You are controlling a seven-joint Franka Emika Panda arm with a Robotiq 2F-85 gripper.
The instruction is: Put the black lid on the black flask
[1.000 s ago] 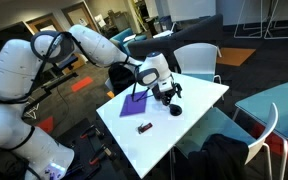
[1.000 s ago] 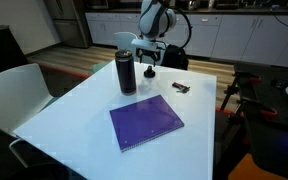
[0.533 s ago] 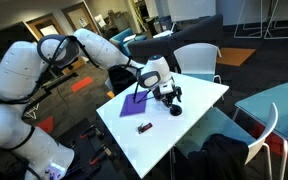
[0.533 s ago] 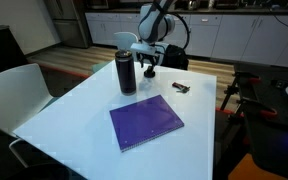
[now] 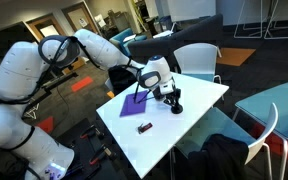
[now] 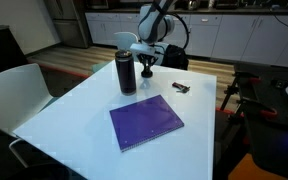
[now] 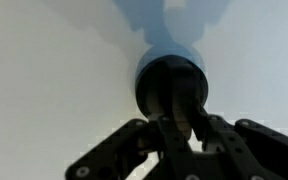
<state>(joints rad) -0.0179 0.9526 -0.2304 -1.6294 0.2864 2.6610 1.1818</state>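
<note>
The black flask [image 6: 126, 72], tall and slim with a pale rim, stands upright on the white table [image 6: 74, 120]. Just beyond it, on its right, my gripper [image 6: 147, 68] reaches down to the tabletop. The wrist view shows the round black lid [image 7: 169, 80] directly below, with my gripper [image 7: 177, 118] shut on it and the fingers gripping it from either side. The lid sits low on the table. In an exterior view the gripper [image 5: 172, 100] hangs over a small dark shape on the table. I cannot make out the flask there.
A purple notebook [image 6: 146, 122] lies flat in front of the flask. A small dark reddish oblong [image 6: 181, 89] lies to the right. White chairs [image 6: 14, 90] stand around the table, and a black bag [image 5: 224, 155] sits by the near corner.
The jaws have gone from open to shut on the lid. The arm has hardly moved, and the flask, notebook and oblong stayed put.
</note>
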